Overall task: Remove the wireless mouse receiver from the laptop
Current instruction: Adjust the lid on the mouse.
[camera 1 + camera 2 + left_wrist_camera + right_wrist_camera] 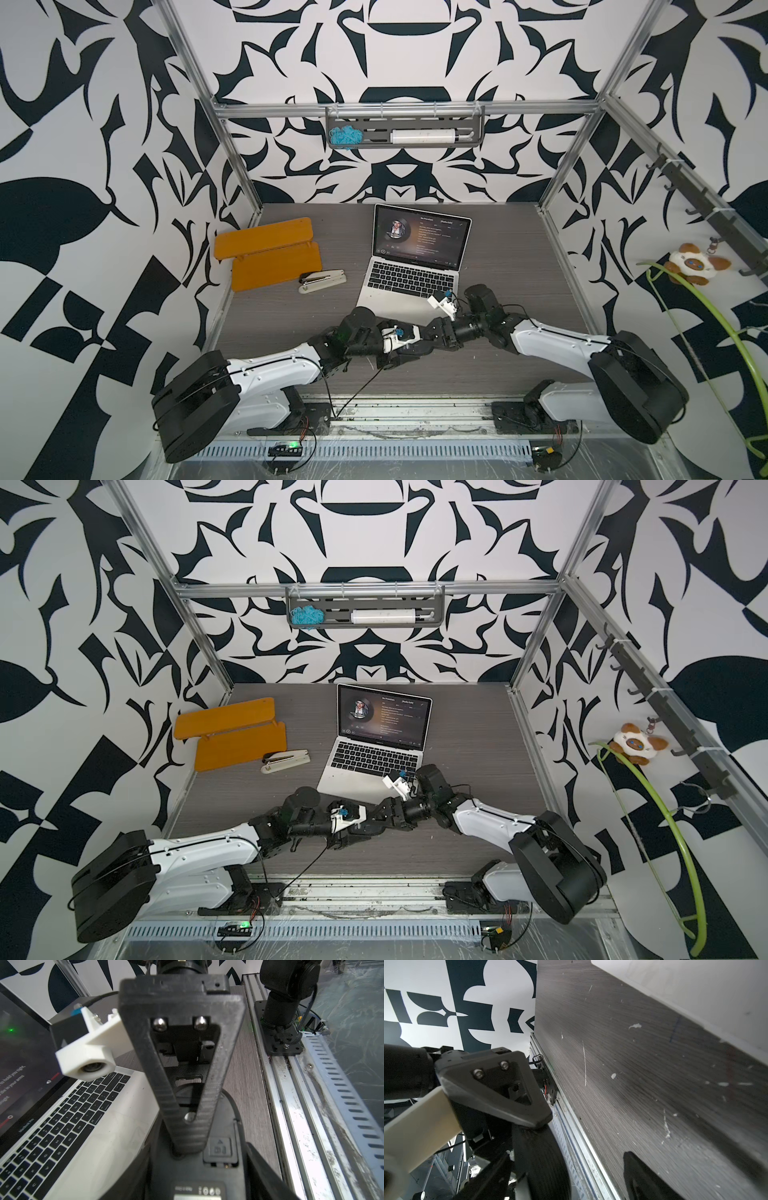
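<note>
In both top views you see the laptop (388, 305) (349, 781) open mid-table, with the left gripper (409, 338) and the right gripper (430, 330) meeting just in front of its near edge.

From the left wrist, the left jaws clamp an upturned black mouse (199, 1169). One of the right gripper's fingers (188, 1136) rests on it. The wireless mouse receiver I cannot pick out, perhaps hidden.

From the right wrist, the right jaws stand apart with the mouse between them.

**Arms: build and finish**

Left arm (270, 370) and right arm (552, 340): white shells, black joints, bulky black round shoulder housings (195, 409). Thin black cables (361, 390) on both. Wrist camera mounts (441, 305) white. Fingers (187, 1138) black, ribbed, triangular cut-out, two silver screws (159, 1023).
</note>
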`<action>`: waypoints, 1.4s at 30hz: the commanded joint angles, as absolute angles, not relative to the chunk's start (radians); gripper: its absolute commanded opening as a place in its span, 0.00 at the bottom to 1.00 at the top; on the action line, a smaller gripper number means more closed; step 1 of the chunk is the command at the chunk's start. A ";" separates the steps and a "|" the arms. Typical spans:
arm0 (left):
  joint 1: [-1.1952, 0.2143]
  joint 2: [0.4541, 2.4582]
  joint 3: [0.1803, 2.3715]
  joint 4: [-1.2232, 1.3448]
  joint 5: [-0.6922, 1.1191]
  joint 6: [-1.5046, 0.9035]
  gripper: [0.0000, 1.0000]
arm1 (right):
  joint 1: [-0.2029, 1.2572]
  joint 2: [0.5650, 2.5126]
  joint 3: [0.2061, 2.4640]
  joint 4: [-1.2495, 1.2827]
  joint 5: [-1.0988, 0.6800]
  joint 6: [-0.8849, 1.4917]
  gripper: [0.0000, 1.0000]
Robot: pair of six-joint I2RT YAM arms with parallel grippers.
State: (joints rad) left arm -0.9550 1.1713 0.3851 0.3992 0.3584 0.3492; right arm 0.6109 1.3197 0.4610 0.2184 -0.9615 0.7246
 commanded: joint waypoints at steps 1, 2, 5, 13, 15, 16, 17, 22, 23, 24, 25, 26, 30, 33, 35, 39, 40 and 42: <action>-0.948 1.153 0.374 0.395 0.362 0.360 0.23 | 0.621 1.310 0.460 0.332 -0.994 0.764 0.78; -0.947 1.150 0.373 0.395 0.362 0.360 0.23 | 0.621 1.311 0.454 0.357 -0.998 0.777 0.72; -0.943 1.144 0.371 0.399 0.369 0.360 0.23 | 0.627 1.318 0.431 0.436 -1.018 0.819 0.57; -0.928 1.164 0.370 0.446 0.424 0.331 0.28 | 0.662 1.345 0.425 0.538 -1.023 0.864 0.09; -0.924 1.165 0.366 0.464 0.433 0.314 0.34 | 0.666 1.348 0.423 0.554 -1.019 0.871 0.02; -0.918 1.163 0.362 0.471 0.441 0.305 0.39 | 0.666 1.348 0.423 0.559 -1.017 0.874 0.00; -0.912 1.159 0.358 0.478 0.445 0.297 0.43 | 0.666 1.345 0.423 0.561 -1.012 0.873 0.00; -0.860 1.104 0.342 0.480 0.443 0.193 0.96 | 0.665 1.341 0.430 0.575 -0.991 0.884 0.00; -0.839 1.090 0.342 0.479 0.465 0.156 0.99 | 0.664 1.342 0.435 0.576 -0.987 0.885 0.00; -0.821 1.074 0.345 0.476 0.482 0.122 0.99 | 0.661 1.345 0.439 0.575 -0.980 0.888 0.00; -0.799 1.058 0.351 0.460 0.489 0.066 0.99 | 0.654 1.347 0.444 0.577 -0.973 0.893 0.00; -0.775 1.041 0.364 0.434 0.471 -0.001 0.99 | 0.645 1.351 0.449 0.578 -0.967 0.896 0.00; -0.609 0.988 0.425 0.302 0.468 -0.289 0.99 | 0.588 1.335 0.463 0.576 -0.953 0.897 0.00; -0.472 1.032 0.498 0.233 0.653 -0.425 0.99 | 0.537 1.299 0.478 0.557 -0.962 0.891 0.00; -0.420 1.105 0.544 0.231 0.797 -0.509 0.99 | 0.531 1.284 0.511 0.517 -0.978 0.861 0.00; -0.405 1.249 0.596 0.359 1.036 -0.653 0.99 | 0.531 1.283 0.569 0.518 -1.001 0.865 0.00; -0.406 1.289 0.604 0.393 1.067 -0.684 0.99 | 0.532 1.288 0.582 0.528 -1.004 0.870 0.00; -0.408 1.337 0.622 0.418 1.102 -0.712 0.99 | 0.533 1.295 0.601 0.542 -1.009 0.885 0.00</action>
State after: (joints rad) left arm -0.4088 1.2922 0.5999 0.3664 0.9203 -0.5869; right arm 0.5293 1.3087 0.5480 0.4900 -0.9741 0.8810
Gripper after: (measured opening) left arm 0.992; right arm 0.316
